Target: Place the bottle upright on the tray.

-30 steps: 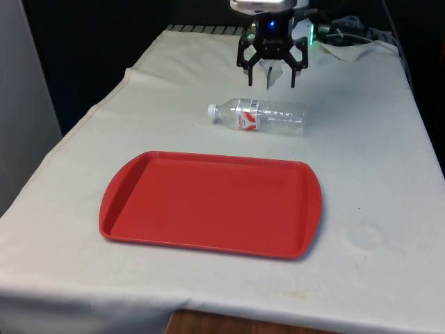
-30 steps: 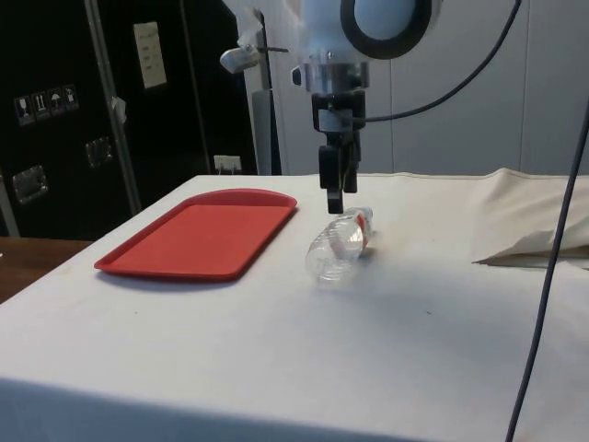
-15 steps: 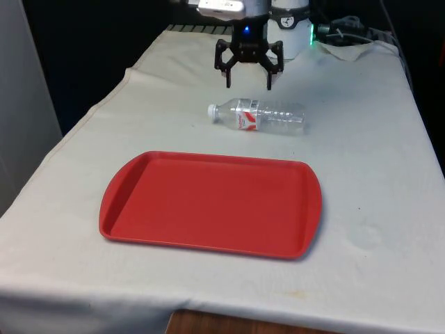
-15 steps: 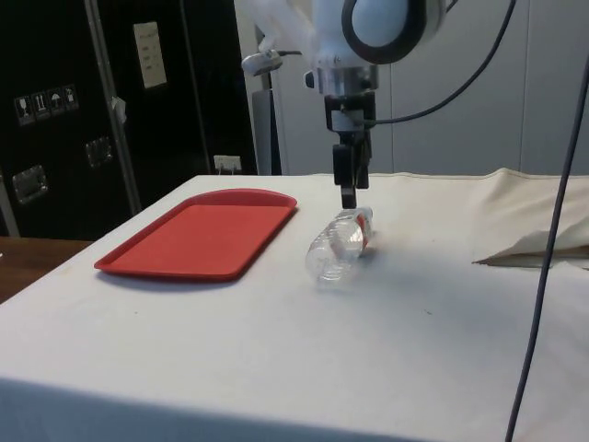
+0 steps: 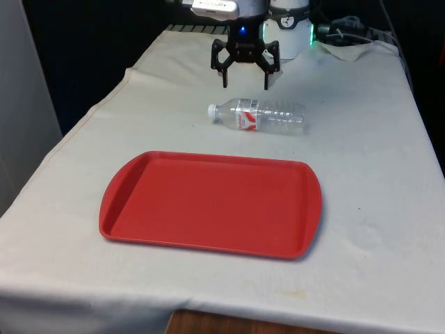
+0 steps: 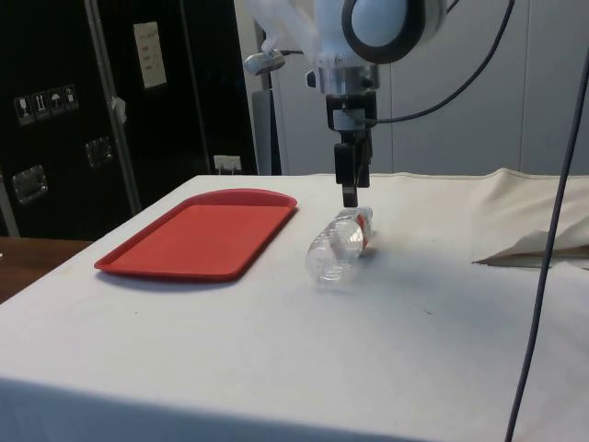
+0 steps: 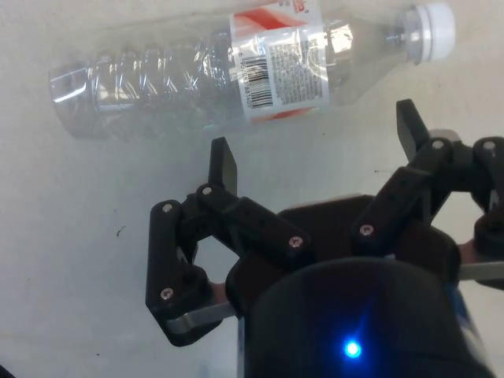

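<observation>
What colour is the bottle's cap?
White: the clear plastic bottle's round cap, clearest in the wrist view.

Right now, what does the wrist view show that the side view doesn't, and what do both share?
Only the wrist view shows the barcode on the label, the white cap and the gap between the open claw's fingers. Only the side view shows the red tray, bare, apart from the bottle. Both show the clear bottle lying on its side on the white cloth, claw nearby, not touching.

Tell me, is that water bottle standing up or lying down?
Lying down. The bottle rests on its side on the white cloth, cap toward the front view's left, outside the red tray.
</observation>
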`<act>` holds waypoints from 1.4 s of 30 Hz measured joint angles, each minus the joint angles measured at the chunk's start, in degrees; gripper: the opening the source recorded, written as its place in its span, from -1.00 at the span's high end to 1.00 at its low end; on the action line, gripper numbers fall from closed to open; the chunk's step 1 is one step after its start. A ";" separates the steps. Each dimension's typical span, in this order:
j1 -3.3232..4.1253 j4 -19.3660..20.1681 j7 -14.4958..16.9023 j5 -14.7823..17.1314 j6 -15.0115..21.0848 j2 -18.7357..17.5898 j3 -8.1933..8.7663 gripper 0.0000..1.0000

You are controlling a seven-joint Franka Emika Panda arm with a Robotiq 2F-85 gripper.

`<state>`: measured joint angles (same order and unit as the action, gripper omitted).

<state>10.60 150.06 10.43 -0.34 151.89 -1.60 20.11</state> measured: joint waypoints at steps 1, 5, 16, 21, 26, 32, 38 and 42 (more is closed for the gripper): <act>0.00 0.00 0.00 0.00 0.00 0.00 0.00 -1.00; 0.00 0.00 -1.38 0.00 0.00 -0.06 -0.11 -1.00; 0.00 0.00 -4.93 0.00 0.00 -0.63 -0.06 -1.00; 0.00 0.00 -6.93 0.00 0.00 -0.74 0.00 -1.00; -0.06 -0.06 -7.85 0.00 0.00 -0.74 0.17 -1.00; -0.06 -0.80 -9.28 0.00 -0.40 -0.74 0.40 -1.00; -0.06 -1.26 -10.31 0.00 -0.80 -0.74 0.40 -1.00; -0.06 -1.26 -11.00 0.00 -0.80 -0.80 0.46 -1.00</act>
<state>10.54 148.80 -0.57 -0.34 151.09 -2.41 20.57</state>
